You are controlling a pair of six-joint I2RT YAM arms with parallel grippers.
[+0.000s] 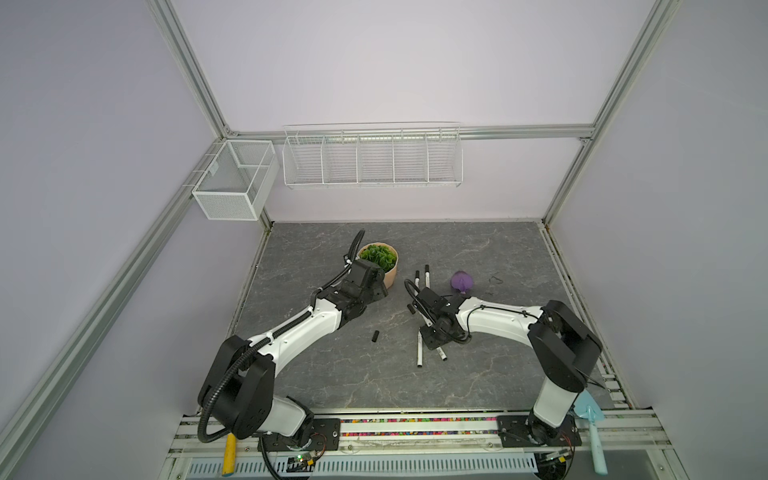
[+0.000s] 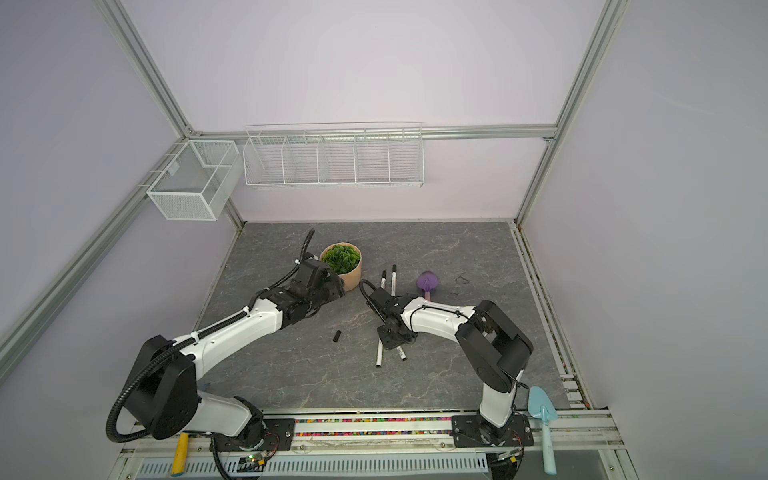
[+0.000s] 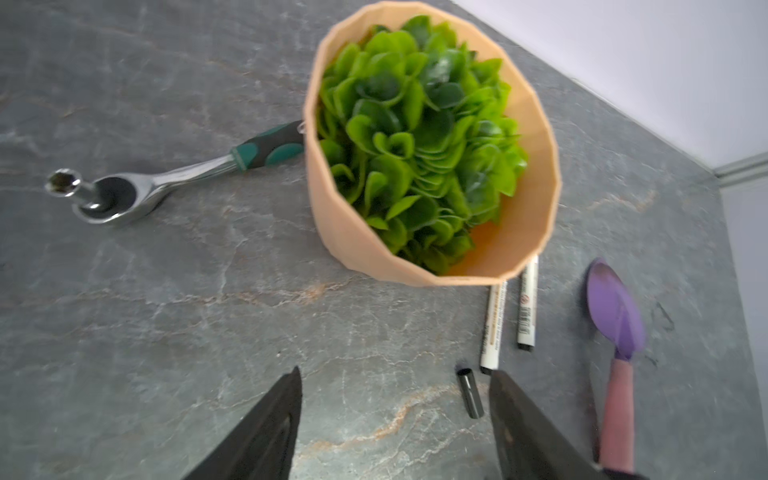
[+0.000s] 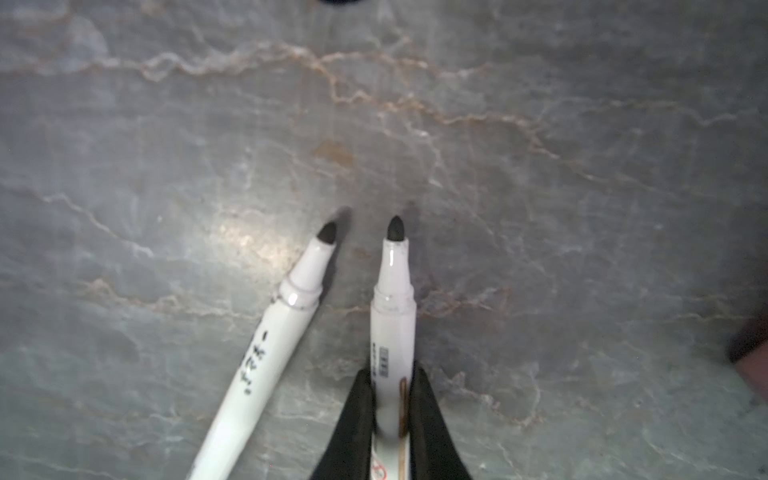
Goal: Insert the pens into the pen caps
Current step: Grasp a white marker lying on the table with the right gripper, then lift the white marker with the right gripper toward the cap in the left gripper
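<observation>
Right gripper (image 4: 390, 386) is pinched tight on the white barrel of a marker pen (image 4: 392, 316). The bare dark tip pokes out ahead, low over the tabletop (image 4: 540, 166); touching it or just clear of it, I can't tell. Just beside it, fanned off at an angle, lies a second pen (image 4: 266, 353), tip bare as well. Over to the left gripper (image 3: 395, 374): jaws spread wide, nothing between them, hovering above the slab with a loose black cap (image 3: 469, 392) lying just beside one finger. Past that come two more pens (image 3: 494, 328) side by side, their far ends tucked behind the plant pot (image 3: 353, 232), but capped, as a top view shows. In a top view another cap (image 1: 375, 336) sits alone between the two arms. By my reckoning it's half done: neither pen by the right gripper wears a cap, two caps lie loose, the other two are on the pens by the pot, and two pairings are yet to do. Further out there's a ratchet wrench (image 3: 124, 195) beside the pot and a pink-handled purple scoop (image 3: 615, 311). It all sits on grey marbled stone, with pale lilac walls, aluminium framing, a white wire rack (image 1: 374, 162) on the back wall and a mesh basket (image 1: 224, 203) to the left.
</observation>
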